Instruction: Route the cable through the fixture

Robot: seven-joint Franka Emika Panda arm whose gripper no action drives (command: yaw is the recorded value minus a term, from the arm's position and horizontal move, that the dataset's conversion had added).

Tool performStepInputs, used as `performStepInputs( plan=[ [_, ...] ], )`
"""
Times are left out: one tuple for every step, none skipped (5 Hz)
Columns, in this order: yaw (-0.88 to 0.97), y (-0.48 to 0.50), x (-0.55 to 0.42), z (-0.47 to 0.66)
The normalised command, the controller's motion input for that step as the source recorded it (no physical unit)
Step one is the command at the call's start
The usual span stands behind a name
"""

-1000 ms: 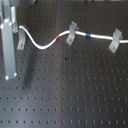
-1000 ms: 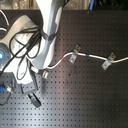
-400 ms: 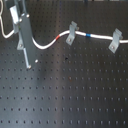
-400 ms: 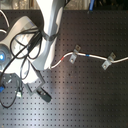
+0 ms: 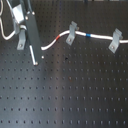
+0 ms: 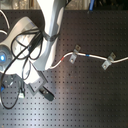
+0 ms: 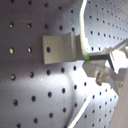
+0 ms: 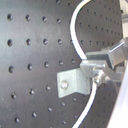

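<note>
The white cable runs from my gripper through the middle fixture and the right fixture in both exterior views. Its red band lies just before the middle fixture, its blue band just after. A third fixture stands at the first exterior view's left, right beside my gripper. In both wrist views this grey fixture sits close to the fingertips, and the cable curves past it. My gripper is shut on the cable.
The black perforated table spreads across the scene. Loose white cords hang at the first exterior view's left. The arm's base with black cables fills the second exterior view's left.
My gripper has moved toward the first exterior view's right with the cable end, coming next to the left fixture. The cable's free stretch is shorter and less bent.
</note>
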Motion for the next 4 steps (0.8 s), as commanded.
performStepInputs(
  plan=[
    [-0.11,-0.102,-0.118,0.26],
    [-0.04,-0.139,-0.148,0.0],
    [0.0,-0.268,-0.28,0.0],
    [0.0,0.025,-0.101,0.0]
  ],
)
